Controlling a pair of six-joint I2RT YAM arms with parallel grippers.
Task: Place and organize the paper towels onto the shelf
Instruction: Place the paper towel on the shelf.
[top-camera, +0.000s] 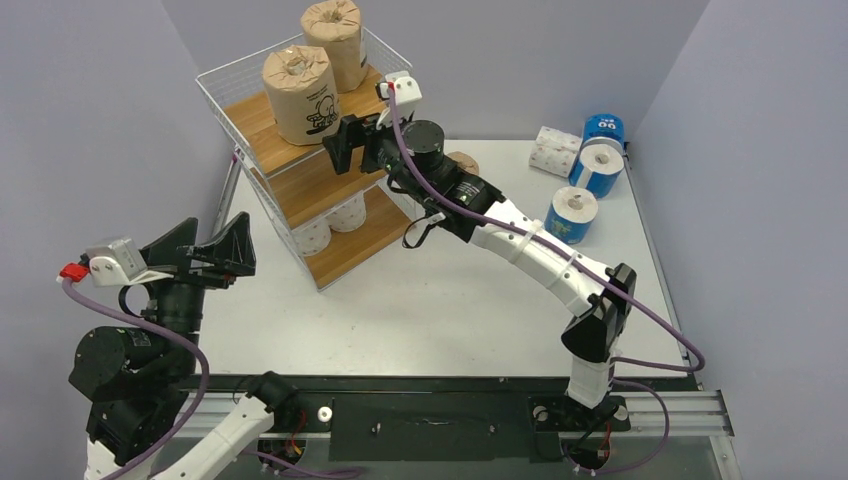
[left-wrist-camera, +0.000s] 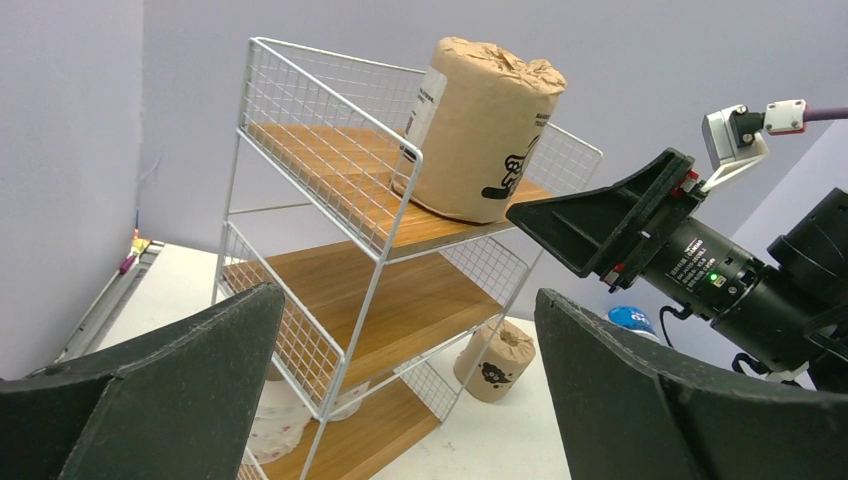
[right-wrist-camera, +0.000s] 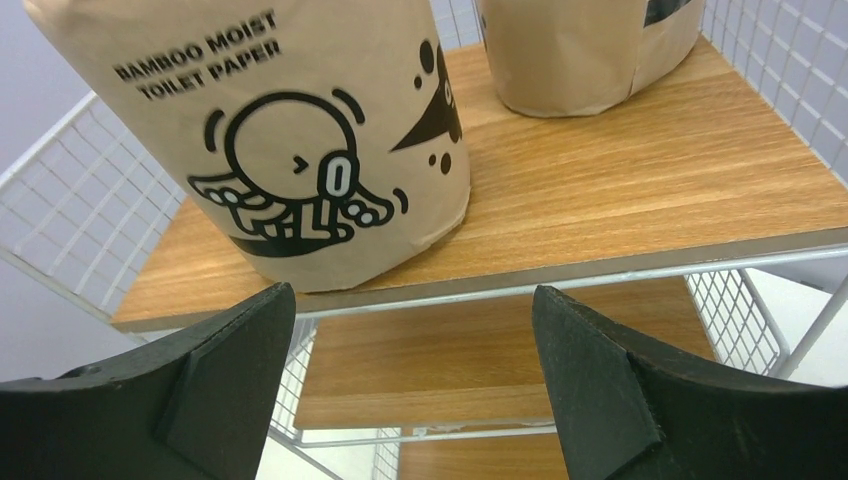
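— Brown-wrapped rolls (top-camera: 300, 95), where are they?
— Two stand on the top board of the shelf (top-camera: 310, 185). Right gripper (top-camera: 348, 147) gapes empty just before them; left gripper (top-camera: 232, 250) is spread wide, well apart.

Top external view: high, well back from the shelf (top-camera: 252, 125), facing down. Left wrist view: high, left of the shelf, angled slightly downward, moderately near. Right wrist view: tight against its top board (right-wrist-camera: 620, 190). All share that board.
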